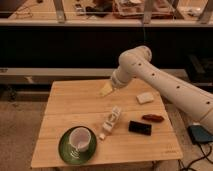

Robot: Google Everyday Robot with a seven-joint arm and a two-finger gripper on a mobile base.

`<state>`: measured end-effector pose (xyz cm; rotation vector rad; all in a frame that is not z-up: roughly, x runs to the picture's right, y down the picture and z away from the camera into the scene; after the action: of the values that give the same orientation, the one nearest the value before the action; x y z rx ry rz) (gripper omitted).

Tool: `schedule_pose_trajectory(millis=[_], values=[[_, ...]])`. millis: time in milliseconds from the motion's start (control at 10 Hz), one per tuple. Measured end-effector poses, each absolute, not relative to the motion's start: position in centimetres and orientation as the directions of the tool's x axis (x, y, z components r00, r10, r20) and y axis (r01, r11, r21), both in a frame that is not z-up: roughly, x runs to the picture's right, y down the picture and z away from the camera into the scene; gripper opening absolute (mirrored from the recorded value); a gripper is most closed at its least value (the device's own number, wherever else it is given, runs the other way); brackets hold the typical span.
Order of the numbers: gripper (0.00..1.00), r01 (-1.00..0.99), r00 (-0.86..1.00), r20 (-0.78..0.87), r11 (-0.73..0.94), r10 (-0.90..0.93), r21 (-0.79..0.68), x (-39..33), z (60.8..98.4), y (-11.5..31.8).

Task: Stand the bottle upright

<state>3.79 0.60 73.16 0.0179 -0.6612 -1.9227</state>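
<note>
The bottle (112, 121) is slim and whitish. It lies on its side near the middle of the wooden table (65, 105), slanting from upper right to lower left. My gripper (106, 90) hangs above the table's back half, up and slightly left of the bottle and well apart from it. It is open, with nothing between its yellowish fingers. The white arm (150, 70) reaches in from the right.
A white cup on a green plate (64, 150) stands at the front left. The bottle's white cap is at its lower end. A black rectangle (140, 127), a reddish-brown item (152, 118) and a pale block (145, 97) lie to the right. A blue object (201, 134) sits beyond the right edge.
</note>
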Motion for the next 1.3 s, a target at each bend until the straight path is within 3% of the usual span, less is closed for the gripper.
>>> schedule_pose_trajectory(millis=[300, 800, 1100, 1300], values=[[0.8, 0.891, -0.283, 0.321, -0.124, -0.904, 0.437, 1.2, 70.5, 1.8], [0.8, 0.907, -0.244, 0.352, -0.084, -0.904, 0.412, 0.9, 70.1, 2.4], [0.8, 0.963, -0.113, 0.447, 0.012, -0.887, 0.267, 2.5, 70.2, 4.1], [0.8, 0.978, 0.072, 0.513, 0.163, -0.856, 0.134, 4.2, 70.0, 5.9]])
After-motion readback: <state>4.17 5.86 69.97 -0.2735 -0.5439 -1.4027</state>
